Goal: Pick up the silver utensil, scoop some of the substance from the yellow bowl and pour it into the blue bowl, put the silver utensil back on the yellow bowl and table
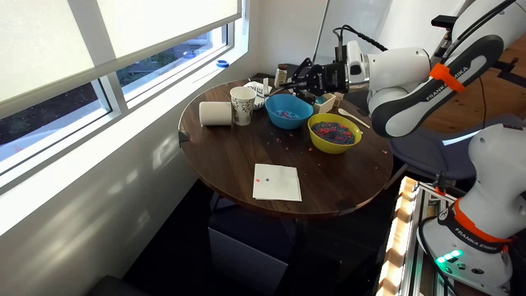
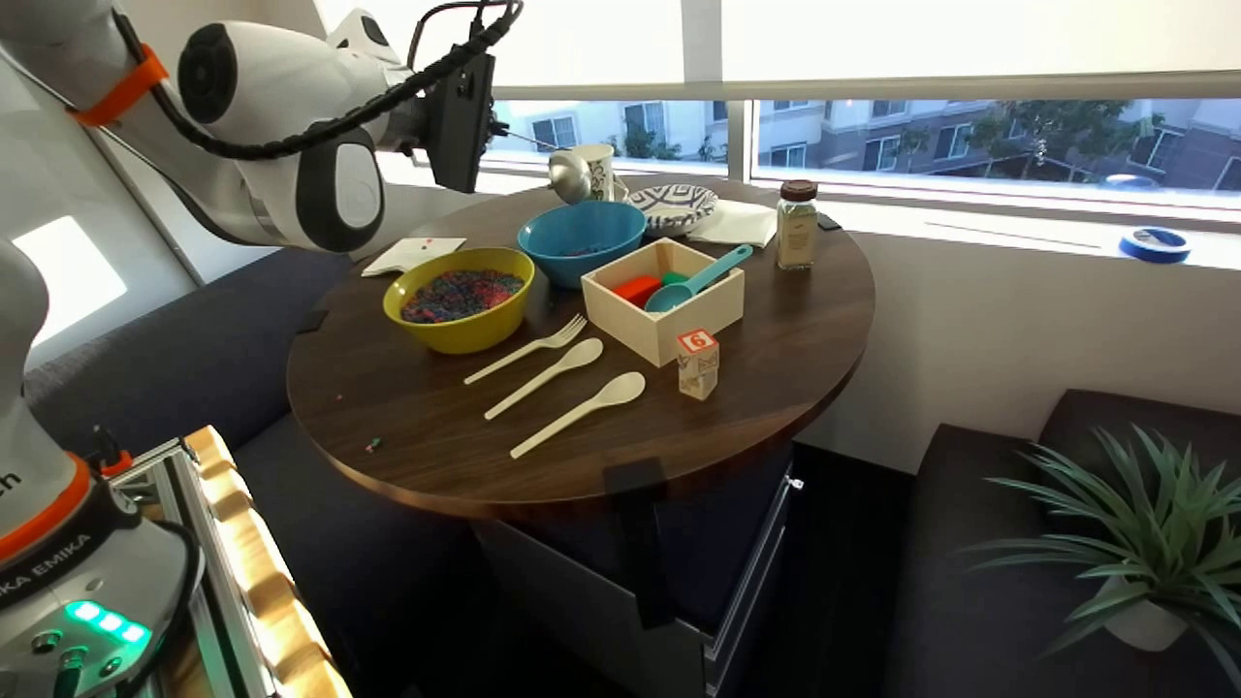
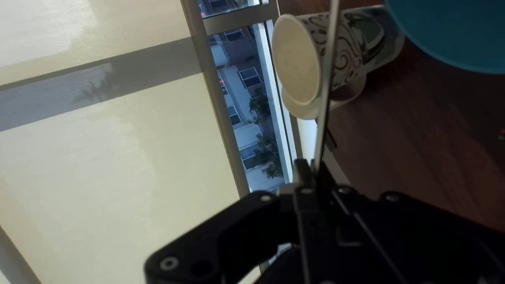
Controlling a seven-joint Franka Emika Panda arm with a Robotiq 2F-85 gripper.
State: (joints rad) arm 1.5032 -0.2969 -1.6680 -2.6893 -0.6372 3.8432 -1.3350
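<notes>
1. The silver utensil [image 2: 572, 176], its head raised just above the rim of the blue bowl [image 2: 553, 269] in an exterior view; whether it hangs over the hollow, and what the head contains, cannot be told

2. The gripper [image 3: 314, 172], narrow, its fingertips pinching the handle of the silver utensil; in the wrist view the blue bowl lies to the right of that handle

3. The blue bowl, upright on the table [image 1: 222, 164], with a small quantity of the substance [image 1: 286, 114], dark and reddish grains, at its bottom

4. The yellow bowl [image 1: 328, 149], upright just beside the blue bowl and holding much more of the substance; loose grains [image 1: 279, 140] lie on the table near both

5. The wooden box [image 2: 620, 325], just beside the blue bowl, containing a teal scoop [image 2: 717, 269], a red block [image 2: 637, 289] and a green piece [image 2: 673, 278]

6. The patterned cup [image 1: 242, 109], upright near the blue bowl; farther out, a white cylinder [image 1: 215, 113] lying on its side

7. The patterned dish [image 2: 674, 206], near the blue bowl, a napkin [image 2: 734, 225] next to it; farther out, a brown-lidded jar [image 2: 797, 228]

8. A pale fork [image 2: 528, 351] and two pale spoons [image 2: 582, 415], nearer the camera than the blue bowl in an exterior view; wooden blocks [image 2: 698, 366], across the wooden box from the blue bowl

9. White sheets [image 1: 279, 191], well apart from the blue bowl, two grains on top
</notes>
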